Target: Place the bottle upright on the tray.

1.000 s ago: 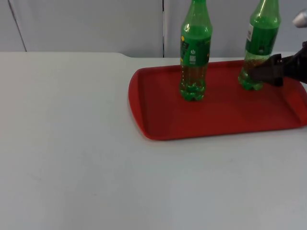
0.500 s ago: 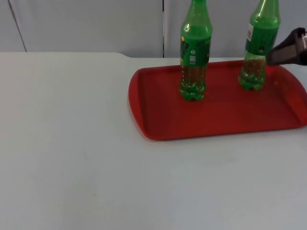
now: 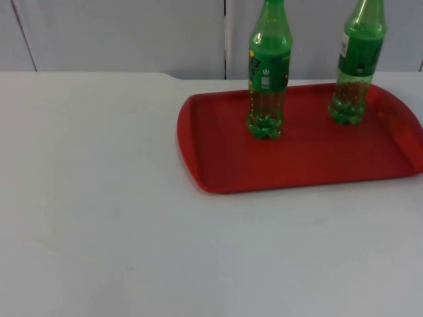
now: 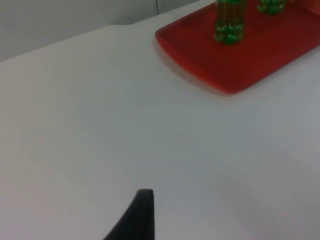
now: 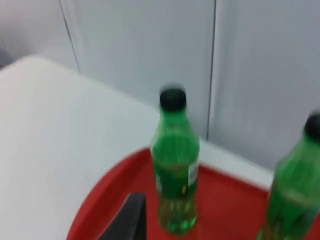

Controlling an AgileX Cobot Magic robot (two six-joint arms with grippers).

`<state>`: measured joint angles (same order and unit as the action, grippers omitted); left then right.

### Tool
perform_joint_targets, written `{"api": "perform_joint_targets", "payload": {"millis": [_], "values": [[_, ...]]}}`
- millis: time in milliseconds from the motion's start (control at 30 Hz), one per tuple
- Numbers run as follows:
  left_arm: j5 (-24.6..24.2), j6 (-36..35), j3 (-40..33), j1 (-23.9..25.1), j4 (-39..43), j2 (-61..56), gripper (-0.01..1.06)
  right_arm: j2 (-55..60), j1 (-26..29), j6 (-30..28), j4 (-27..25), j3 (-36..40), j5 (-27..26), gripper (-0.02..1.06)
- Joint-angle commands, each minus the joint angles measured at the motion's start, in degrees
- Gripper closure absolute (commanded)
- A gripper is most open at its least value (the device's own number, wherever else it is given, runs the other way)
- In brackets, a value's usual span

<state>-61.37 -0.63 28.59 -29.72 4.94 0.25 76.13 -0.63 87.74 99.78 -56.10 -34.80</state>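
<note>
both bottles (image 3: pixel 268 72) (image 3: pixel 357 63) stand upright on the red tray (image 3: pixel 304 162), so placing looks done. whether either gripper's fingers are open, i cannot tell. next: arms just wait clear.

Two green bottles (image 3: pixel 268 72) on a red tray (image 3: pixel 304 155).

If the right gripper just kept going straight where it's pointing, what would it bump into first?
Probably the green bottle standing upright on the red tray, directly ahead of the right gripper's fingertip; depth is hard to judge.
</note>
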Motion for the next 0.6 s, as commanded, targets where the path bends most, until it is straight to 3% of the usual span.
{"api": "perform_joint_targets", "payload": {"millis": [0, 100, 300, 433, 567], "values": [[-0.2, 0.1, -0.3, -0.2, -0.4, -0.2, 0.00, -4.5, 0.0, -1.3, 0.2, 0.3, -1.0, -0.01], [-0.2, 0.1, -0.3, -0.2, -0.4, -0.2, 0.00, -8.5, 0.0, 0.0, 0.2, 0.3, -0.9, -0.01], [-0.2, 0.1, -0.3, -0.2, -0.3, -0.2, 0.00, -13.8, 0.1, 8.4, 0.2, 0.6, -0.8, -0.01], [-0.2, 0.1, -0.3, -0.2, -0.3, -0.2, 0.00, -14.3, 0.1, 7.6, 0.2, 0.8, 3.0, -0.01], [-0.2, 0.1, -0.3, -0.2, -0.4, -0.2, 0.00, -14.3, 0.1, -3.1, 0.2, 0.8, 20.6, -0.01]]}}
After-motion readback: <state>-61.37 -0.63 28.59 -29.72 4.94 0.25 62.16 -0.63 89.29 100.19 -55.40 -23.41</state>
